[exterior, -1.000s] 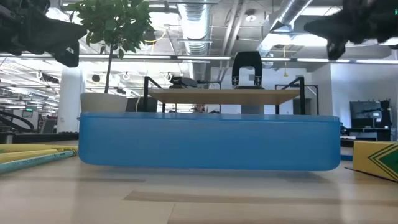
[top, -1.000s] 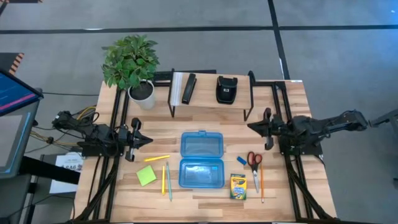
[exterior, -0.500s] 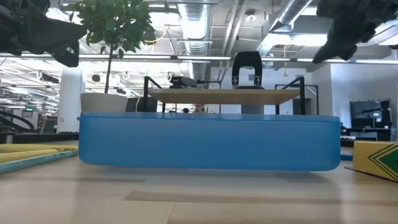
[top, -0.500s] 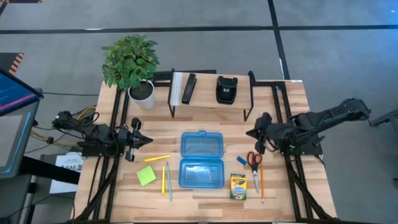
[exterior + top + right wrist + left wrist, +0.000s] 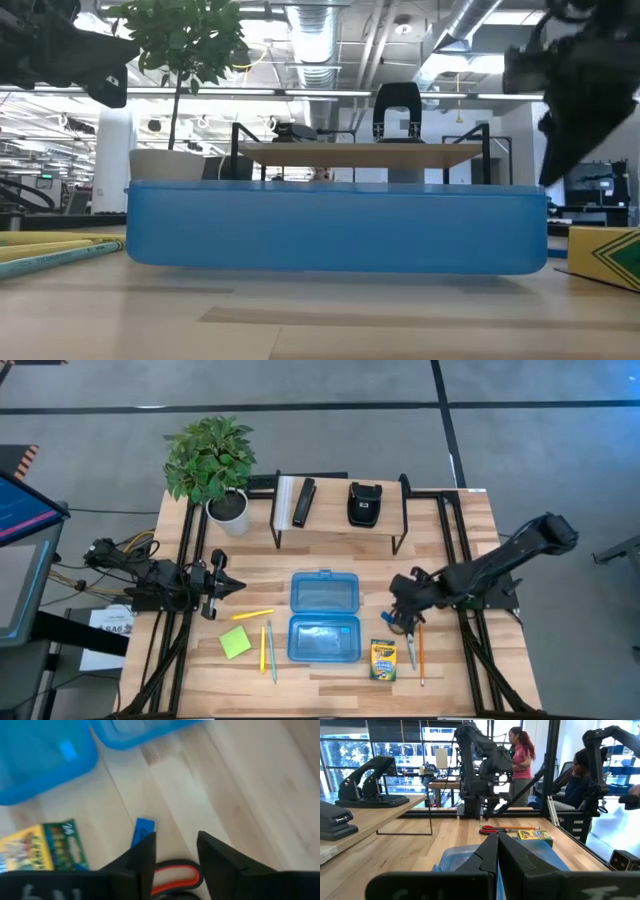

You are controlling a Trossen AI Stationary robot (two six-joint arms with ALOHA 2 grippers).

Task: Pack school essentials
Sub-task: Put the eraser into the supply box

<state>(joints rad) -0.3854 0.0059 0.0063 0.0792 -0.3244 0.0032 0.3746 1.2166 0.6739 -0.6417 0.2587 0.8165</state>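
Observation:
The school essentials lie around an open blue case (image 5: 323,618). Left of it are a green sticky-note pad (image 5: 236,642) and two yellow pencils and a green one (image 5: 266,648). To its right are the crayon box (image 5: 383,659), the blue eraser (image 5: 144,831), red-handled scissors (image 5: 175,872) and an orange pencil (image 5: 420,655). My right gripper (image 5: 175,851) hangs open, pointing steeply down, above the scissors' handles and the eraser, touching nothing. At the table's left edge my left gripper (image 5: 497,851) is shut, level and holds nothing.
A potted plant (image 5: 212,460) stands at the far left. A low shelf (image 5: 340,510) at the far middle carries two black stapler-like objects (image 5: 362,503). Bare wood lies between shelf and case. In the left wrist view, people (image 5: 520,755) are beyond the table.
My right gripper has swung out from the table's right edge toward the middle and the near edge, sinking as it went. It has tipped from level to pointing steeply down, and now hangs over the scissors and eraser. Nothing on the table has moved.

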